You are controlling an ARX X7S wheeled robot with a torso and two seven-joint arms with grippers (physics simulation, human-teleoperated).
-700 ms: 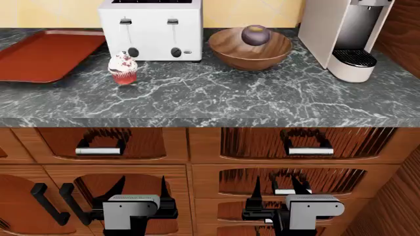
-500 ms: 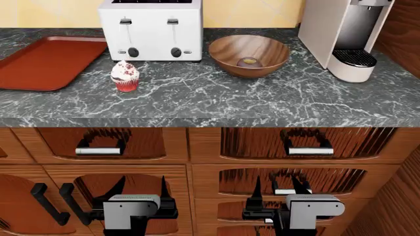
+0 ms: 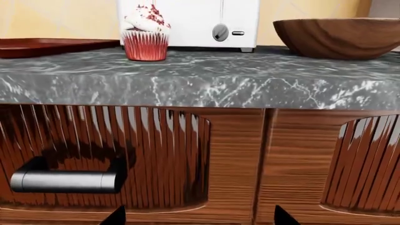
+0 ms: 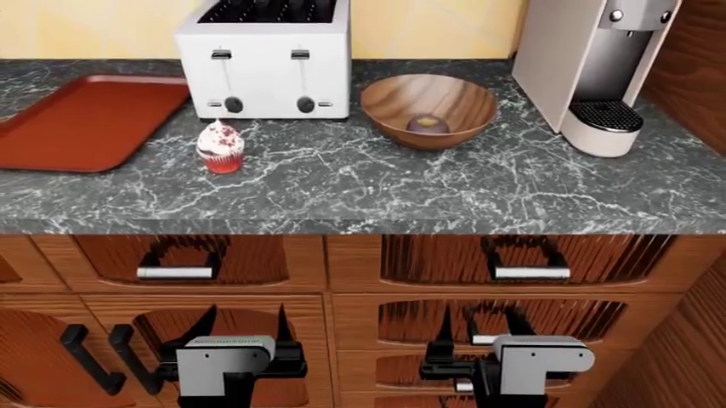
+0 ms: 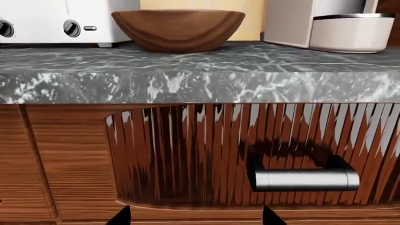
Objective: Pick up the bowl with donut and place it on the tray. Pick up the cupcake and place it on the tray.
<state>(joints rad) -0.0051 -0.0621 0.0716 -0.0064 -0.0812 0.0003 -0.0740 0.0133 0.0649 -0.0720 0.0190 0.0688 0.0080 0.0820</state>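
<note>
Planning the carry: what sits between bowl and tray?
In the head view, the toaster and cupcake stand between the bowl and tray.

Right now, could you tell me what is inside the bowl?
The donut lies at the bottom of the bowl. Whatever may be under the donut is hidden.

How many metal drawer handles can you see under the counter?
4 for sure: one under the cupcake at, one right of it at, two partly behind the right pincer.

Left gripper (image 4: 243,327), right gripper (image 4: 477,327) low, jaws spread, empty.
</note>
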